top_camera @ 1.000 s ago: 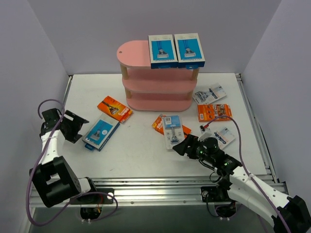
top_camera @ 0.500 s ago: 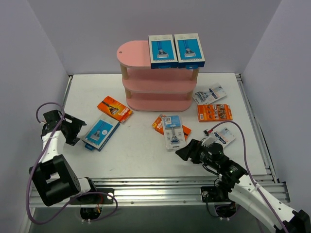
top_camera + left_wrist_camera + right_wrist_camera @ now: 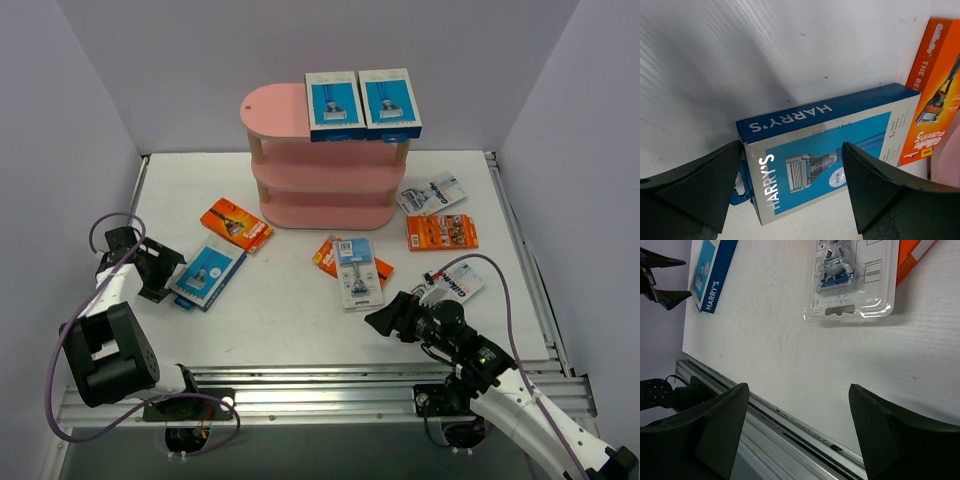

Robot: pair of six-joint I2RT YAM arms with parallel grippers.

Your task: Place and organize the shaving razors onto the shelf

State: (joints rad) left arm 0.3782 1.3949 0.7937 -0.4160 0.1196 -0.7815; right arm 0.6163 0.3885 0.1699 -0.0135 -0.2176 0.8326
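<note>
Left hand point(image 3: 790, 147) has closed in on the blue box point(image 3: 840, 130), spread; right hand point(image 3: 797, 390), spread, has retreated. Risk: fingers point(image 3: 700, 180) shove the flat box across the tabletop point(image 3: 740, 60).

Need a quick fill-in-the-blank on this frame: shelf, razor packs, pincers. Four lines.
1. The shelf holds ___ blue-and-white boxes on its top tier.
2. The left pincer faces a blue box printed ___.
3. The central clear blister pack lies partly over an ___ card.
4. The right pincer holds ___.
Missing: two; HARRY'S; orange; nothing.
</note>
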